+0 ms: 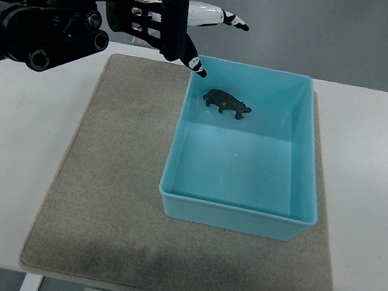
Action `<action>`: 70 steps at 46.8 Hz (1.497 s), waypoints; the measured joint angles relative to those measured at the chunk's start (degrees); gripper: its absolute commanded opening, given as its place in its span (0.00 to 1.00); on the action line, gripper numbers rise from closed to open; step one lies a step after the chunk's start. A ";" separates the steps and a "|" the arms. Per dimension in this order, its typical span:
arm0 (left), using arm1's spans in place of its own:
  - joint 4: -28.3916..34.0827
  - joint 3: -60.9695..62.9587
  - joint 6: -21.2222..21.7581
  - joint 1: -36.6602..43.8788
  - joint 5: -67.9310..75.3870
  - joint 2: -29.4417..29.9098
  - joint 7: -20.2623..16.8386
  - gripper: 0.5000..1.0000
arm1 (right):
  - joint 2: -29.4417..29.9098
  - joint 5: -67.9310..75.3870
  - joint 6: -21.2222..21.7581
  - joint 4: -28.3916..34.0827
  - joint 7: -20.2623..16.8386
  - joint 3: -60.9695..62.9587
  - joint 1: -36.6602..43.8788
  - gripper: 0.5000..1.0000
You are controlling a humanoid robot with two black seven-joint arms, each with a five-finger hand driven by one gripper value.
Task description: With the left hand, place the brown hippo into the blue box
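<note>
Blue box [235, 210] holds small dark-brown hippo [227, 103].

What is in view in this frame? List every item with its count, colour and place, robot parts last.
hippo: one, dark brown, inside the box near its far left corner, standing free.
box: one, light blue, open top, on the right part of the mat.
mat: one, grey-beige, lying on the table under the box.
table: one, white, beneath everything.
left hand: one, black and white, fingers spread, holding nothing, above the box's far left corner; its black arm comes in from the left edge.
right hand: not in view.
</note>
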 measured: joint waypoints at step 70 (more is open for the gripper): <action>28.00 -1.45 -1.65 10.09 -94.49 -4.98 -0.52 0.99 | 0.00 0.00 0.02 0.00 0.00 0.00 0.00 0.87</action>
